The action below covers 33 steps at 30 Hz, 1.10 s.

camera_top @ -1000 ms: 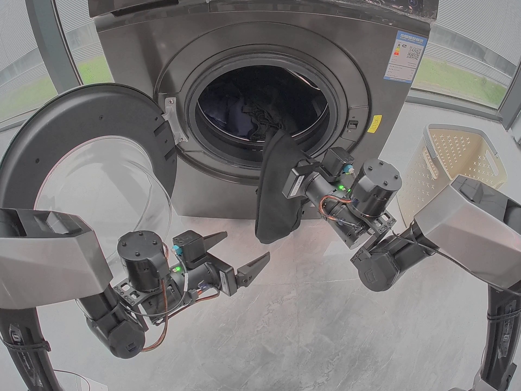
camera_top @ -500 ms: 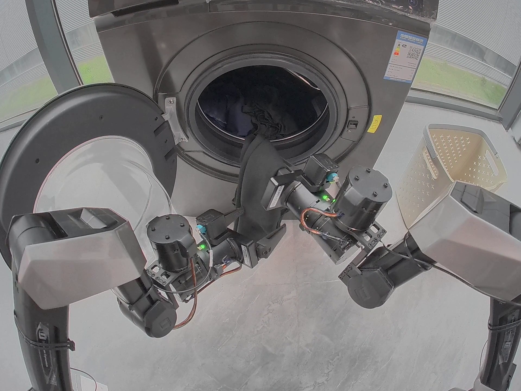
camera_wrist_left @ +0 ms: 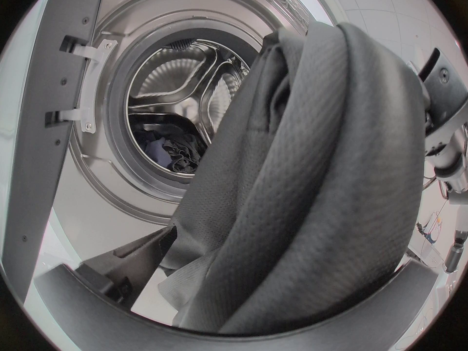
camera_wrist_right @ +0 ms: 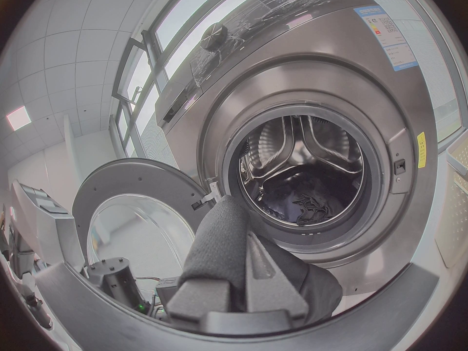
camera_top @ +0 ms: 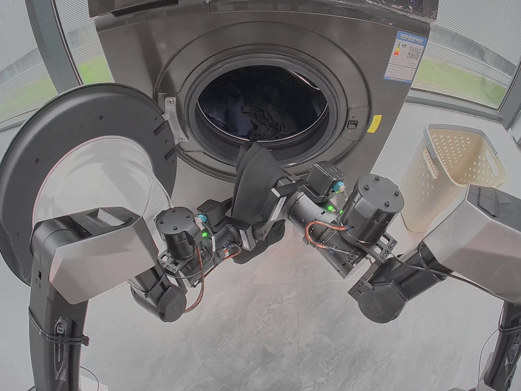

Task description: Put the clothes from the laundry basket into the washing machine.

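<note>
A dark grey garment (camera_top: 254,180) hangs in front of the washing machine, just below the rim of its open drum (camera_top: 263,71). My right gripper (camera_top: 269,191) is shut on the garment's upper part; in the right wrist view the cloth (camera_wrist_right: 219,240) sits pinched between its fingers (camera_wrist_right: 265,279). My left gripper (camera_top: 259,235) is at the garment's side, open, and the cloth (camera_wrist_left: 312,181) drapes across it, hiding one finger. The other finger (camera_wrist_left: 146,254) shows beside the cloth. Dark clothes (camera_top: 260,118) lie inside the drum.
The round machine door (camera_top: 81,137) stands swung open at the left, close behind my left arm. A cream laundry basket (camera_top: 450,164) stands on the floor to the right of the machine. Bare tiled floor (camera_top: 282,321) lies in front.
My left arm came down and to the right until its gripper is at the garment's side. The right gripper shifted left with the cloth, which now hangs bunched and shorter, off the drum rim.
</note>
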Motion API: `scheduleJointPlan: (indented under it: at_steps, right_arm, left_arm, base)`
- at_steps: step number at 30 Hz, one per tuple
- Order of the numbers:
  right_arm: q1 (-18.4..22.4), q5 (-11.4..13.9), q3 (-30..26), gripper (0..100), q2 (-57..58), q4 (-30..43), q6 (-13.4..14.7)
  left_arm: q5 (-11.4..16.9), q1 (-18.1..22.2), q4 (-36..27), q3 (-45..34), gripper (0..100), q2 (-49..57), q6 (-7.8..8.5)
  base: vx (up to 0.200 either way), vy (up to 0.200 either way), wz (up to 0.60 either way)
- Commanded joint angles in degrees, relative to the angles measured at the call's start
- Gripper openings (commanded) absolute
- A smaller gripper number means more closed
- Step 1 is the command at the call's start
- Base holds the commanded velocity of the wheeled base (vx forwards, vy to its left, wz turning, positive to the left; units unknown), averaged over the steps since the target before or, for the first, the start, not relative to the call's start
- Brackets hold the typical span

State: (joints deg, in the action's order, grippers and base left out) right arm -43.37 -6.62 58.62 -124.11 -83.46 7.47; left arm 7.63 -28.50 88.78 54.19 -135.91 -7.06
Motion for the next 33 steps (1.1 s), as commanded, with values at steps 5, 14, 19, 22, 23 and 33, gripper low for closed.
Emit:
scheduleJointPlan:
  at_steps: [5,14,19,22,23,33]
  right_arm:
    - [-0.8,0.0,-1.0,0,1.1,-0.1,0.3]
    - [-1.1,-0.1,-1.1,0,1.2,-0.1,0.3]
    - [-1.1,-0.1,-1.4,0,1.2,-0.2,0.4]
    - [-0.5,0.0,-2.9,0,1.9,-0.7,0.6]
    - [0.0,-0.1,-3.6,0,2.0,-1.1,0.8]
    - [7.4,0.0,-4.9,0,1.1,-1.4,2.1]
  left_arm:
    - [-0.1,-0.8,-0.3,3.3,100,-2.5,-0.24]
    - [-2.4,-0.1,0.0,5.8,0,-4.2,-0.41]
    - [-3.0,0.0,0.0,7.9,0,-5.5,-0.5]
    - [-3.9,0.6,0.1,8.0,0,-5.9,-1.29]
    - [-4.2,0.7,0.2,7.8,0,-5.8,-1.55]
    - [-4.3,1.3,0.2,2.6,0,1.4,-1.99]
  base:
    - [0.0,0.0,0.0]
    - [0.0,0.0,0.0]
    - [0.0,0.0,0.0]
    - [0.0,0.0,0.0]
    - [0.0,0.0,0.0]
    - [0.0,0.0,0.0]
